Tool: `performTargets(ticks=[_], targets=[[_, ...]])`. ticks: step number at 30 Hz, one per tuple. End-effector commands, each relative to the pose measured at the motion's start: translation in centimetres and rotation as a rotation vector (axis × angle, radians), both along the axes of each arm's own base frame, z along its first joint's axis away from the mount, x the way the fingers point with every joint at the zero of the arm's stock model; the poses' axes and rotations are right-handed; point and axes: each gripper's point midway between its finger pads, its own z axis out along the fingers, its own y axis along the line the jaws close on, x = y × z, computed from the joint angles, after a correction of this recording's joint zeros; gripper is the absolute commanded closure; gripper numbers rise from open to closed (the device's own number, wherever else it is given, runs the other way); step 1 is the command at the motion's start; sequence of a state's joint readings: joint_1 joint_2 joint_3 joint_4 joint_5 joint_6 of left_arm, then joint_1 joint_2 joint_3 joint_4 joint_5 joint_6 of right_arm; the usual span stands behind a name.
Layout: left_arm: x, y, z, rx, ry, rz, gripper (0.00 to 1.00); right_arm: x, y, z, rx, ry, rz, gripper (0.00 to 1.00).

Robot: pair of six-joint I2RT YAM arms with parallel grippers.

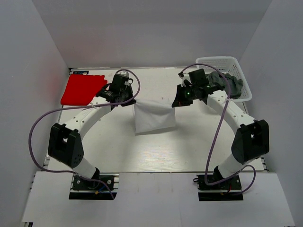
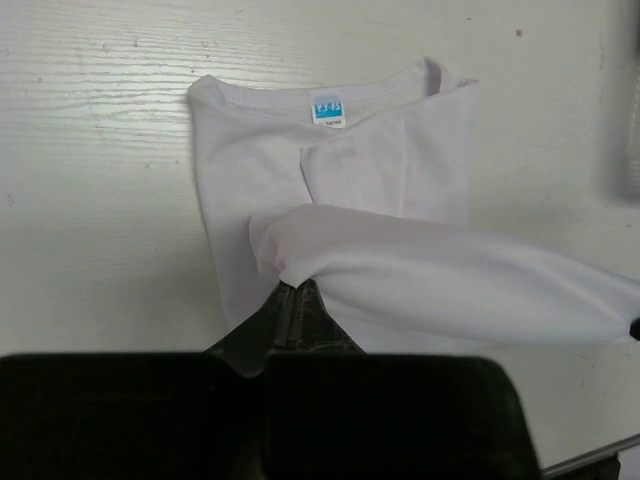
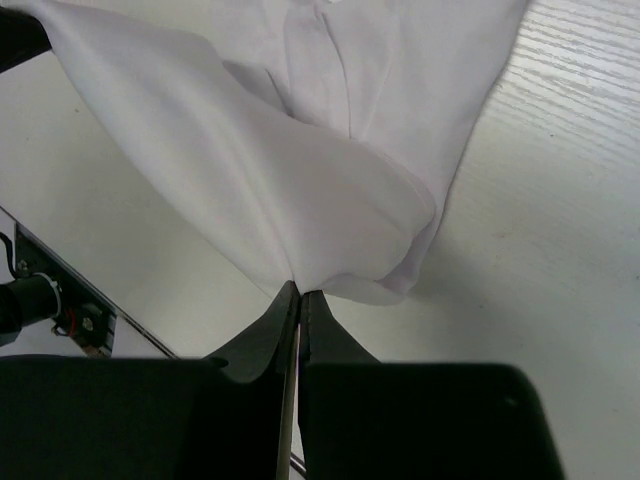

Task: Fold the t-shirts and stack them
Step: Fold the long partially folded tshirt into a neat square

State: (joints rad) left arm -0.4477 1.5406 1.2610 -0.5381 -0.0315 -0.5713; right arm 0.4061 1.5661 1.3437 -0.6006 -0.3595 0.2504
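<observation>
The white t-shirt [image 1: 152, 117] hangs between both grippers over the middle of the table, its lower part resting on the surface. My left gripper [image 1: 128, 100] is shut on its left upper corner [image 2: 290, 262]. My right gripper [image 1: 177, 103] is shut on its right upper corner [image 3: 330, 250]. The collar with a blue label [image 2: 329, 110] lies flat on the table. The red t-shirt [image 1: 81, 89] lies folded at the back left. The dark grey t-shirt [image 1: 227, 83] lies crumpled in the white basket [image 1: 239, 66].
The white lattice basket stands at the back right corner. White walls enclose the table on three sides. Purple cables loop off both arms. The table's edge and a metal rail [image 3: 60, 290] show in the right wrist view.
</observation>
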Motion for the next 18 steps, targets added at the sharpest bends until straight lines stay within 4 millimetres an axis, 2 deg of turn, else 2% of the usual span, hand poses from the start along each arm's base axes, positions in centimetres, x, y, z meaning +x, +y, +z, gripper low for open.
performTargets(ticks=[1,4,6,7,9,10,13,15,16,17,18], targets=[[2.8,1.5,0.8,0.045,-0.047,0.065,1.0,2.9,-0.3,0.6,0.002,-0.047,-0.013,1.0],[3.5,1.8,-0.3,0.062,-0.027,0.08,1.0,4.8,-0.4,-1.2,-0.012,-0.022,-0.042,1.0],[4.2,2.0,-0.6,0.059,-0.034,0.089,1.0,6.1,-0.3,-0.8,0.011,-0.042,-0.048,1.0],[4.7,1.8,-0.7,0.057,-0.038,0.089,1.0,6.6,0.0,-1.7,0.019,-0.027,-0.044,1.0],[5.5,2.0,-1.0,0.056,-0.04,0.1,1.0,7.7,0.4,-1.3,0.045,-0.039,-0.039,1.0],[6.1,2.0,-1.4,0.067,-0.037,0.109,1.0,8.0,0.7,-2.6,0.049,-0.008,-0.031,1.0],[7.2,2.9,-2.3,0.091,-0.019,0.142,1.0,9.9,1.4,-2.5,0.084,-0.012,-0.014,1.0],[8.2,3.5,-3.7,0.102,0.005,0.16,1.0,10.6,1.5,-4.5,0.08,0.025,-0.005,1.0],[8.5,3.4,-4.1,0.105,0.013,0.16,1.0,11.6,1.7,-3.9,0.087,-0.004,0.004,1.0],[8.9,3.5,-4.3,0.095,0.025,0.168,1.0,12.2,1.2,-5.6,0.079,0.022,-0.003,1.0],[8.9,3.5,-4.9,0.1,0.037,0.168,1.0,12.7,1.8,-5.8,0.086,-0.005,0.014,0.98]])
